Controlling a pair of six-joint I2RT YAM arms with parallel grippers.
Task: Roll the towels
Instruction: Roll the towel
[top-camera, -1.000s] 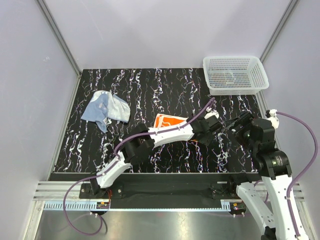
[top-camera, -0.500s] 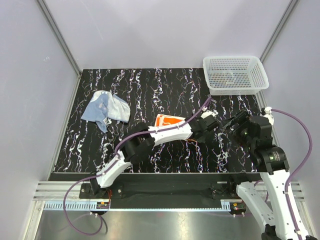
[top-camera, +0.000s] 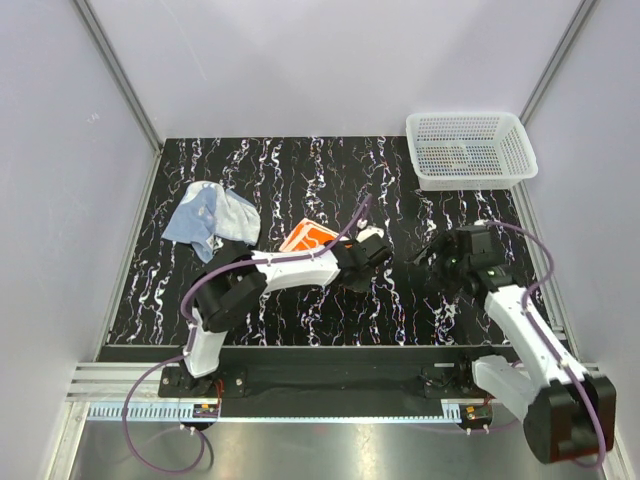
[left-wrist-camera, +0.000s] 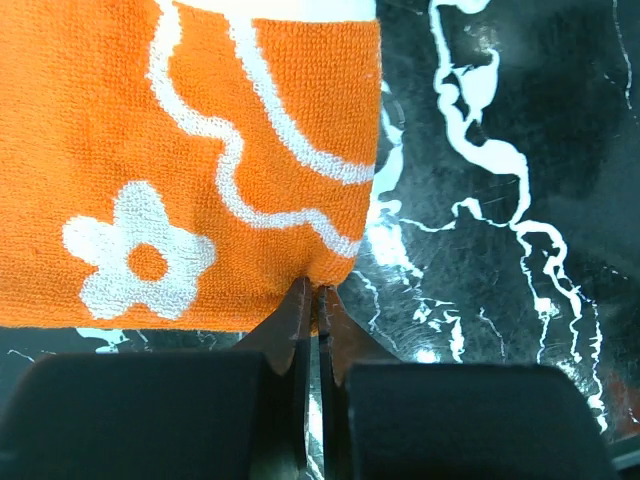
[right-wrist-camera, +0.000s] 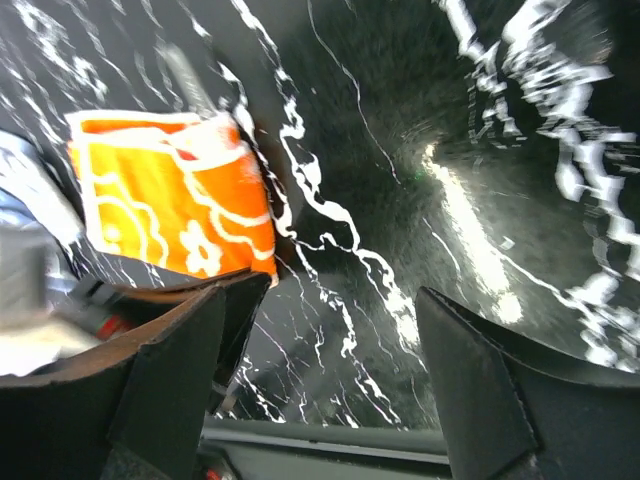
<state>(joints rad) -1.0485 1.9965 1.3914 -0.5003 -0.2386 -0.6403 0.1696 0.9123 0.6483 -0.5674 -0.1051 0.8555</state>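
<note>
Firstly, the overhead view. The black, white-veined table (top-camera: 300, 170) carries two towels lying well apart. The blue-grey towel (top-camera: 210, 220) lies crumpled and unrolled toward the rear left. The orange towel (top-camera: 306, 238) lies near the middle, mostly covered by the left arm, so only one corner of it shows. A white mesh basket (top-camera: 470, 150) stands at the rear right corner, clear of both arms. From this height it cannot be seen whether the left arm has hold of anything.

The left wrist view settles that. The left gripper (left-wrist-camera: 312, 290) is clamped tight, with no gap between its fingers, and the tips meet on the near hem of the orange towel beside its right-hand corner. This view also shows the white print, a flower and a wavy line. The cloth lies spread and flat, with no roll in it. The other towel and the basket do not appear here.

The right gripper (top-camera: 440, 255) is to the right of the orange towel and does not touch it. In the right wrist view its fingers stand wide apart over bare table, with nothing between them. That view is blurred. It shows the orange towel off to the left from the opposite side, and a dark finger of the left arm at the towel's corner.
</note>
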